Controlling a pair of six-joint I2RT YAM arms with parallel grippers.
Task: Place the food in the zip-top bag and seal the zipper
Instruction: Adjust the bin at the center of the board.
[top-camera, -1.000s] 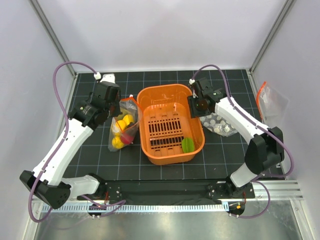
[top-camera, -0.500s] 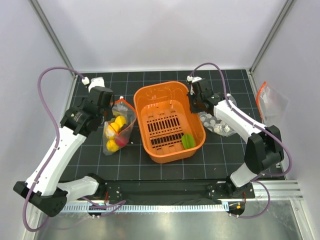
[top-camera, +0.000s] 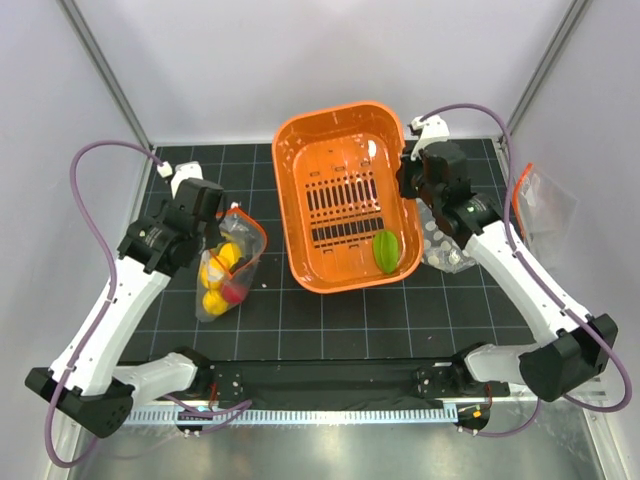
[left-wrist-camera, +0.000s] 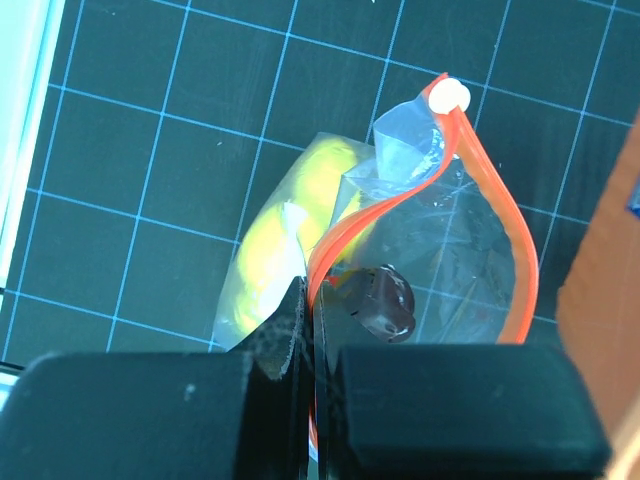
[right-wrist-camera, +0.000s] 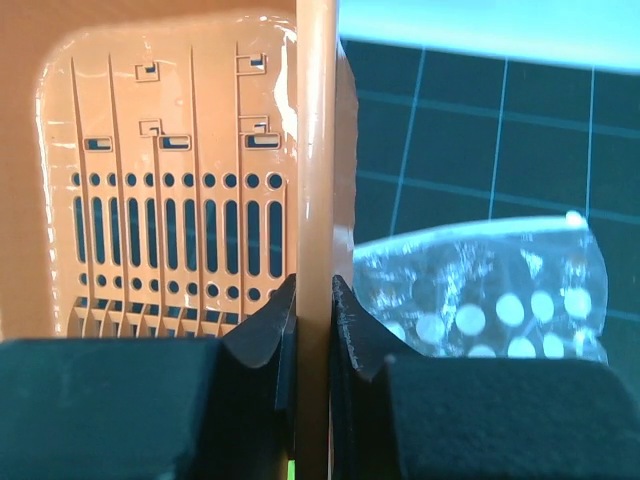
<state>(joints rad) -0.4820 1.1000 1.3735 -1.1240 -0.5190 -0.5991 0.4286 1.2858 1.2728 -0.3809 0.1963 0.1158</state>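
The zip-top bag (top-camera: 228, 270) hangs open at left, holding yellow food (top-camera: 213, 276) and a red piece. My left gripper (top-camera: 212, 222) is shut on the bag's orange-red zipper (left-wrist-camera: 515, 250) edge and holds it up. In the left wrist view the gripper (left-wrist-camera: 314, 300) pinches the strip, with a yellow piece (left-wrist-camera: 285, 215) and a dark purple piece (left-wrist-camera: 383, 300) inside. My right gripper (top-camera: 410, 180) is shut on the right rim of the orange basket (top-camera: 300, 170) and lifts it tilted. A green food piece (top-camera: 384, 249) lies in the basket. The right wrist view shows my gripper (right-wrist-camera: 313, 290) on the rim (right-wrist-camera: 317, 150).
A clear bag printed with white dots (top-camera: 440, 245) lies under the right arm, also in the right wrist view (right-wrist-camera: 500, 290). Another clear pouch with an orange-red strip (top-camera: 540, 200) leans at the right wall. The mat is black with a grid.
The right gripper has lifted and tilted the orange basket; the green piece is still near its lower right corner. The left gripper moved the bag down and left.
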